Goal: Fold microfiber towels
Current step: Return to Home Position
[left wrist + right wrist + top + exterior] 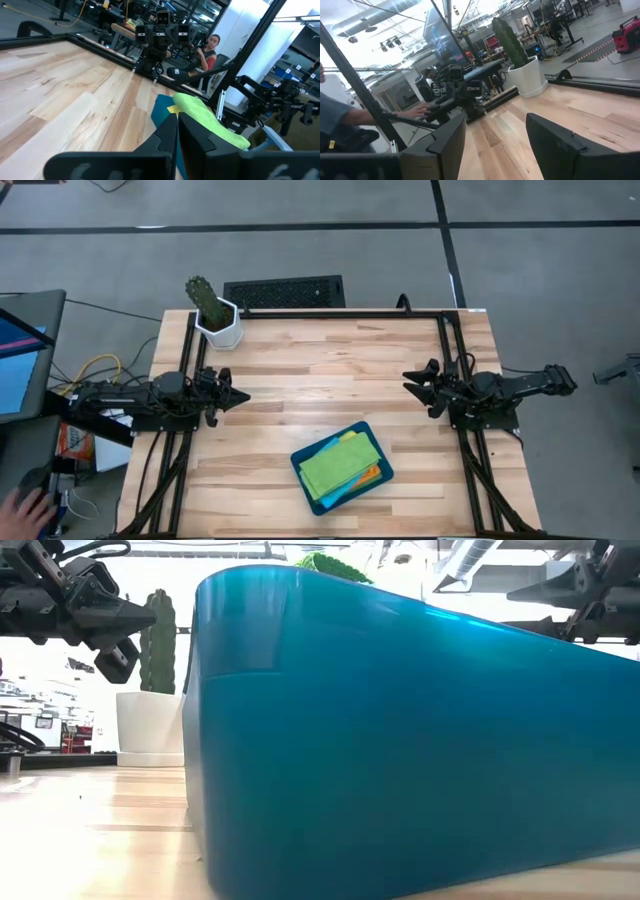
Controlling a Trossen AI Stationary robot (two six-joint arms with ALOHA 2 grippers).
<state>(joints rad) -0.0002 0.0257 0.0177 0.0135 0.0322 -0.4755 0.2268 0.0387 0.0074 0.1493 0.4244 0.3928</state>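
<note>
At the tabletop's [330, 360] sides, my left tool [238, 395] is closed, my right tool [415, 383] gapes, both empty. The towels [338, 465] lie in the tray [400, 740]; only parking remains.

The middle of the desk [330, 370] is bare and passable between the left hand [243, 395] and the right hand [409, 382], which sit at opposite side edges. There are two obstructions: a blue bin [303, 480] heaped with towels [335, 468] near the front edge, and a potted cactus [213, 315] at the back left corner.
</note>
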